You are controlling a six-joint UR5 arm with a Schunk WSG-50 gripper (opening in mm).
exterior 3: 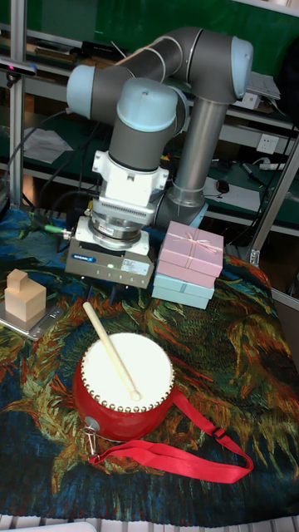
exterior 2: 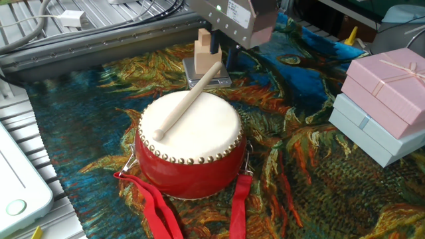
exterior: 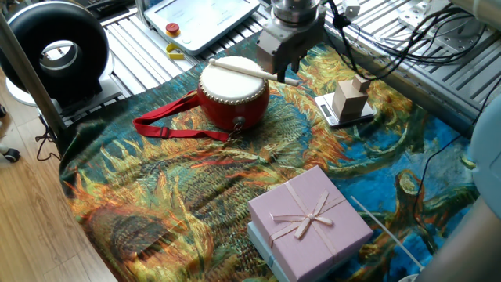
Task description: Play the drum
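The drum [exterior: 232, 92] is red with a cream skin head and stands on the painted cloth, its red strap [exterior: 168, 127] trailing to the left. A wooden drumstick [exterior: 249, 70] lies loose across the head, one end poking past the rim toward the arm. My gripper [exterior: 279, 63] hangs just above that overhanging end, apart from it, open with nothing between its fingers. In the other fixed view the drum [exterior 2: 189, 143] and drumstick [exterior 2: 189, 99] are close up, and the gripper's body and fingers show at the top. The tall fixed view has the gripper [exterior 3: 106, 287] behind the drum [exterior 3: 124, 395].
A lilac gift box [exterior: 309, 219] sits on a pale blue box at the front right. A wooden block on a small scale [exterior: 350, 100] stands right of the drum. A black ring device [exterior: 51, 47] and a white panel [exterior: 200, 16] lie beyond the cloth.
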